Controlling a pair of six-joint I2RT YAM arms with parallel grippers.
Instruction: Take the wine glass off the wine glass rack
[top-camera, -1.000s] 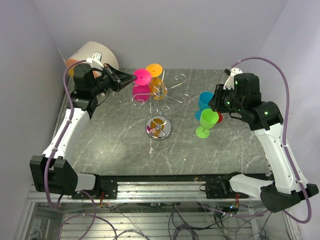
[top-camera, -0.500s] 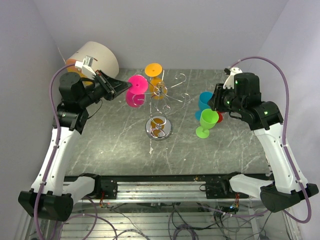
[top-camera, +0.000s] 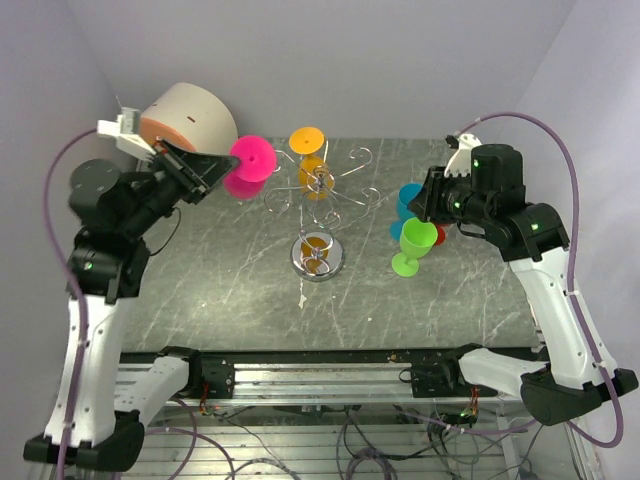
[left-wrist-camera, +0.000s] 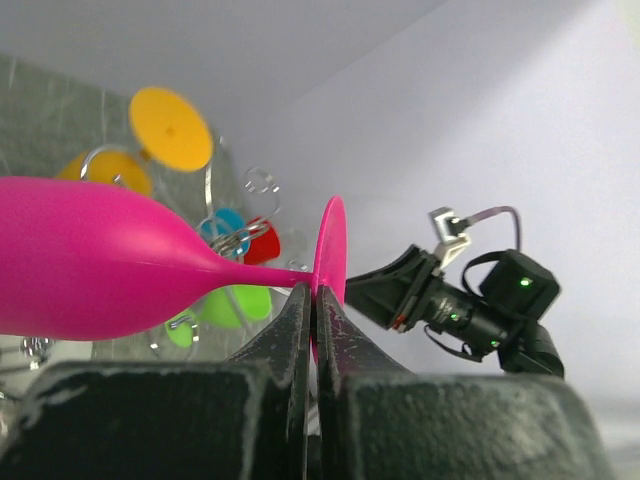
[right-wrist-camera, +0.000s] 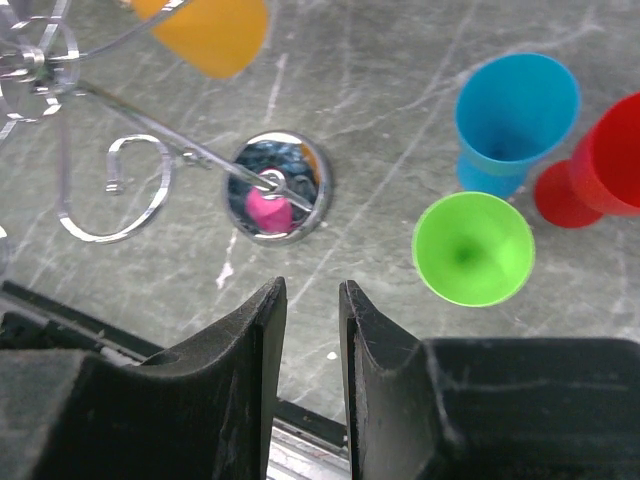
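Left wrist; wine glass (left-wrist-camera: 100, 255) stem inside closed left claw (left-wrist-camera: 312, 300)

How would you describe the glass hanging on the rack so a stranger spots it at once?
Find the silver wire rack in the middle of the table. The orange glass hangs upside down from its far side, foot up. It alone hangs there: the pink glass is in the left gripper, and the green glass, blue glass and red glass stand at right.
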